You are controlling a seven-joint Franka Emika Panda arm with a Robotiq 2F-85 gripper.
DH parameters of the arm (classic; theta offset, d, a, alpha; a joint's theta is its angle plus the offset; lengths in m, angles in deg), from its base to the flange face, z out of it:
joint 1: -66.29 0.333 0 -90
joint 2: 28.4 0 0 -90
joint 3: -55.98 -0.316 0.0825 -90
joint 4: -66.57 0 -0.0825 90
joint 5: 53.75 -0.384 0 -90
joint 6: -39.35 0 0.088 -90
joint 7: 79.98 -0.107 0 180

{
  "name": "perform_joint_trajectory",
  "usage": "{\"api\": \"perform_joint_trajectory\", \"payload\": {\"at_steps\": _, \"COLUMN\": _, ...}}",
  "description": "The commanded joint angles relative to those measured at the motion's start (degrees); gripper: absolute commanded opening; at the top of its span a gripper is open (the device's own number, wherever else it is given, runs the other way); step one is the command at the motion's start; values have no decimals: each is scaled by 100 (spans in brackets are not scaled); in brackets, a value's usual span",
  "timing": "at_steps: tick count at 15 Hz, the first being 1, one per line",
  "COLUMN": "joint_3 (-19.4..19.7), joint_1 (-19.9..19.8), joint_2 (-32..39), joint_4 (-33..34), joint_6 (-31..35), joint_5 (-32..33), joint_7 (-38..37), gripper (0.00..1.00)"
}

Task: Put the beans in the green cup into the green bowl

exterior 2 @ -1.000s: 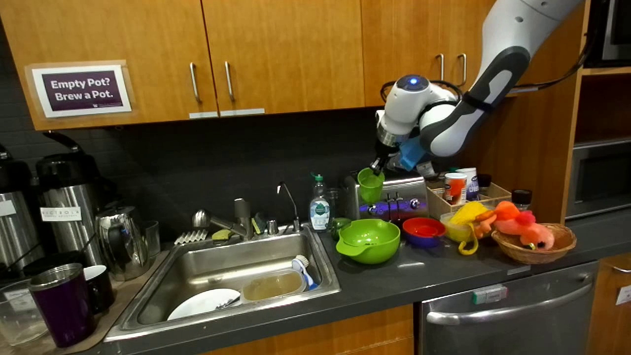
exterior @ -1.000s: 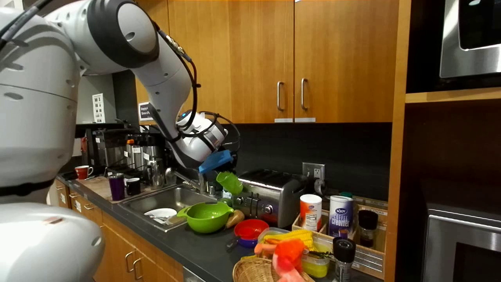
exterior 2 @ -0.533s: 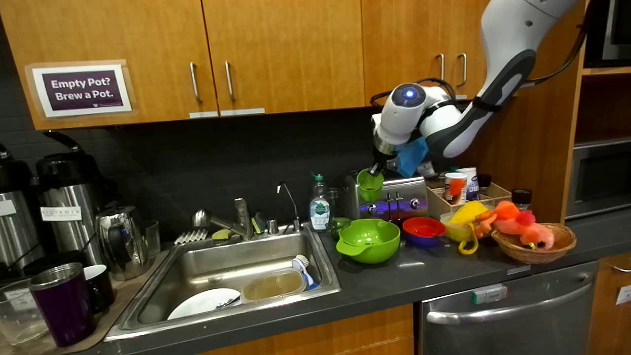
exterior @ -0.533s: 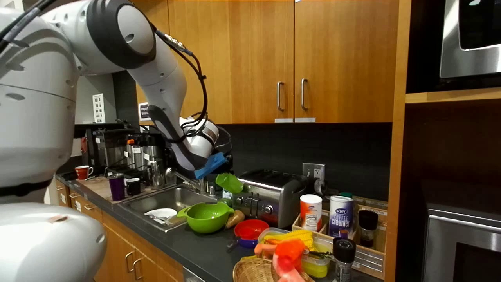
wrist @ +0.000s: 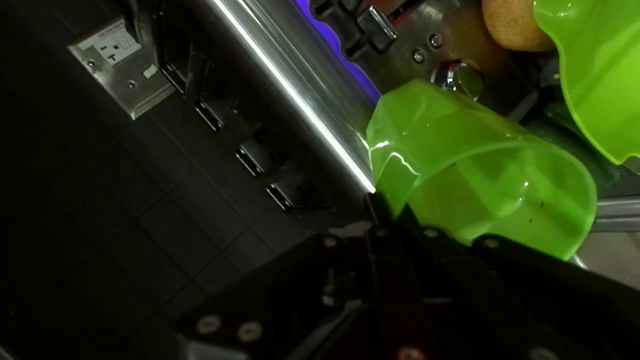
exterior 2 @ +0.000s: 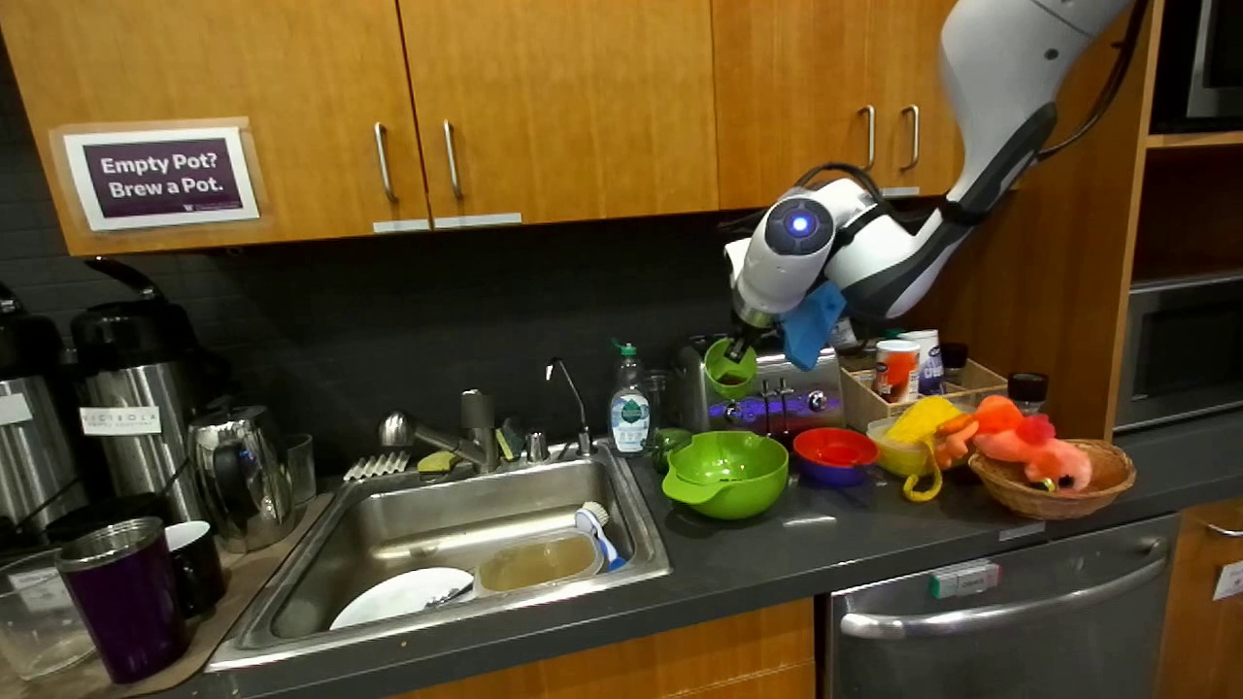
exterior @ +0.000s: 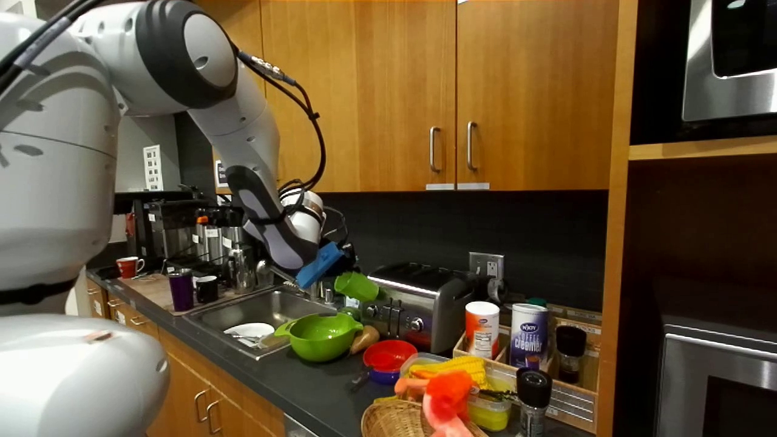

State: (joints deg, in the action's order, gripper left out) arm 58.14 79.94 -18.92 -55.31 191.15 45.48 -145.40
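My gripper (wrist: 392, 207) is shut on the wall of the green cup (wrist: 425, 125), one finger inside and one outside. The cup also shows in both exterior views (exterior: 356, 286) (exterior 2: 717, 367). It is held in the air in front of the toaster, tilted well over. A dark brown patch, likely the beans (exterior 2: 730, 379), shows inside the cup in an exterior view. In the wrist view only a few dark specks show on its inner wall. The wide green bowl (exterior 2: 728, 495) stands upright on the counter, below the cup; it also shows at the wrist view's right edge (wrist: 600, 75).
The steel toaster (exterior 2: 796, 374) stands close behind the cup. A red dish (exterior 2: 835, 447) sits right of the bowl, with a basket (exterior 2: 1049, 495) farther along. A soap bottle (exterior 2: 629, 417) and the sink (exterior 2: 646, 544) lie on the bowl's other side.
My wrist has turned and come down slightly. The cup has tipped farther over, and its brown contents now show in an exterior view. The green bowl has not moved.
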Motion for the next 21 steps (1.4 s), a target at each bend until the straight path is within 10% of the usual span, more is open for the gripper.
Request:
{"api": "perform_joint_trajectory", "payload": {"at_steps": 1, "joint_3": -76, "joint_1": 192, "joint_2": -145, "joint_4": -188, "joint_6": -666, "joint_5": 501, "joint_7": -323, "gripper": 1}}
{"api": "perform_joint_trajectory", "payload": {"at_steps": 21, "joint_3": -1457, "joint_1": 20, "joint_2": 210, "joint_4": -745, "joint_6": -3500, "joint_5": 1318, "joint_7": -214, "gripper": 1}}
